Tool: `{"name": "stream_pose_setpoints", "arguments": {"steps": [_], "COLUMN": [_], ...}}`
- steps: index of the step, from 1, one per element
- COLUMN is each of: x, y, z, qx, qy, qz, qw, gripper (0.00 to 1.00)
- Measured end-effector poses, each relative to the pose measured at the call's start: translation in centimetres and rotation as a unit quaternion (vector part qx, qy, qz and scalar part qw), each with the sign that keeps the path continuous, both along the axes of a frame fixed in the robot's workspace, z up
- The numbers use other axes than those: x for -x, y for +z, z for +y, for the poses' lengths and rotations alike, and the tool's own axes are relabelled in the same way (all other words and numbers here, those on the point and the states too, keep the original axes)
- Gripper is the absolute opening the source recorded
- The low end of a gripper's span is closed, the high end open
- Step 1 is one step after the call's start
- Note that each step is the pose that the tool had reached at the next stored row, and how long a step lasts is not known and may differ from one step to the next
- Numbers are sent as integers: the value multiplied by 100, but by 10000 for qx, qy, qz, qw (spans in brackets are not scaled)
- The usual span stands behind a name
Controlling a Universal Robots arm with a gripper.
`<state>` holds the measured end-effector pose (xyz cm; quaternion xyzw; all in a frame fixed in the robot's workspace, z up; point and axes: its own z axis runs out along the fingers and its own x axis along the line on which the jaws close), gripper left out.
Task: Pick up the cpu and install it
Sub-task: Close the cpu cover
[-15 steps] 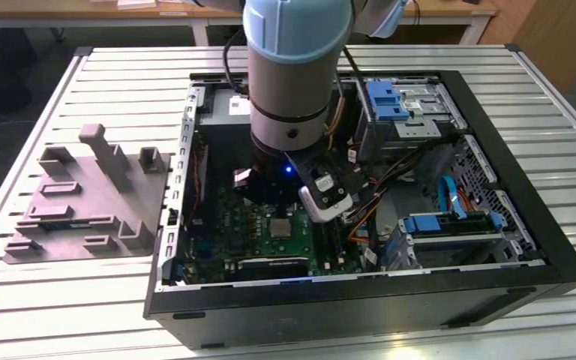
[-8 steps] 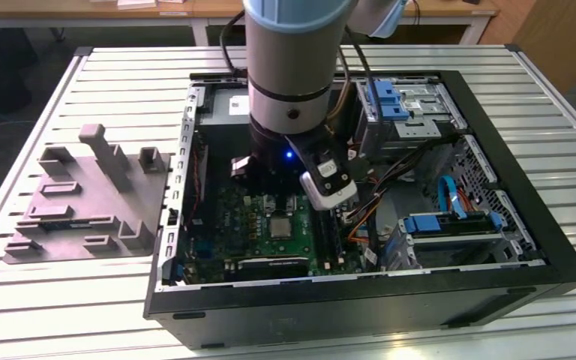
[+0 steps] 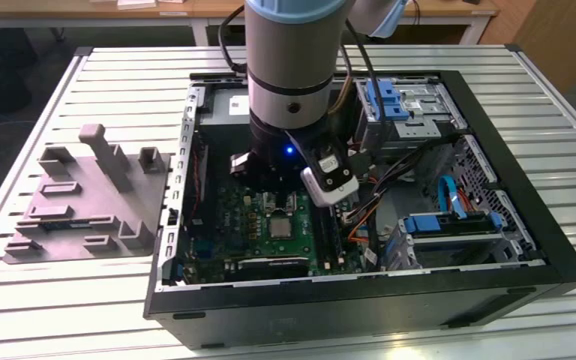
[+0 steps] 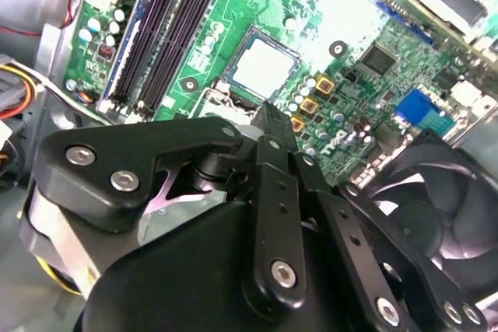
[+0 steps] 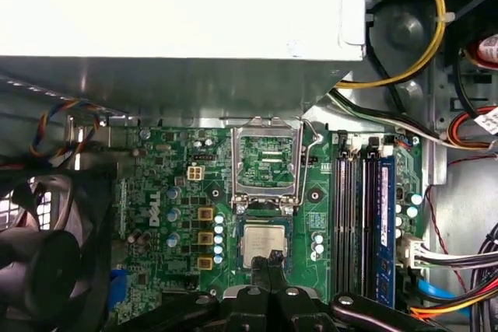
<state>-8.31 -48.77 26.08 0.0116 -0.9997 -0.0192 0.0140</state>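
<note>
Cpu [image 5: 263,245], square (no long axis), flat in socket on green motherboard [image 5: 175,192], silvery top up, edges square with the open retention frame [image 5: 267,162]. Claw [image 5: 272,260] just over cpu's near edge, fingertips pressed together, gripping nothing. Cpu corner hidden behind fingertips in both wrist views [image 4: 261,70]; in exterior view [image 3: 281,228], small, below arm, inside computer case [image 3: 528,225] on table [image 3: 118,300].

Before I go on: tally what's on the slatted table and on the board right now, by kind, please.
Computer cases, open: 1
Grey moulded holders, beside the case: 1
Green circuit boards: 1
CPUs, lying in the socket: 1
Socket frames, hinged open: 1
Black fans: 1
Total: 6
</note>
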Motion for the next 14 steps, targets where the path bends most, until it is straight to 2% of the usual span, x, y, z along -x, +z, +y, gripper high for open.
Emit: {"name": "stream_pose_setpoints", "arguments": {"steps": [3, 6, 10, 14], "x": [0, 0, -1, 0], "y": [-1, -4, -6, -7], "z": [0, 0, 0, 0], "qx": [0, 0, 0, 0], "qy": [270, 546, 865, 1142], "qz": [0, 0, 0, 0], "qw": [9996, 9985, 9963, 9935], "gripper": [11, 11, 11, 11]}}
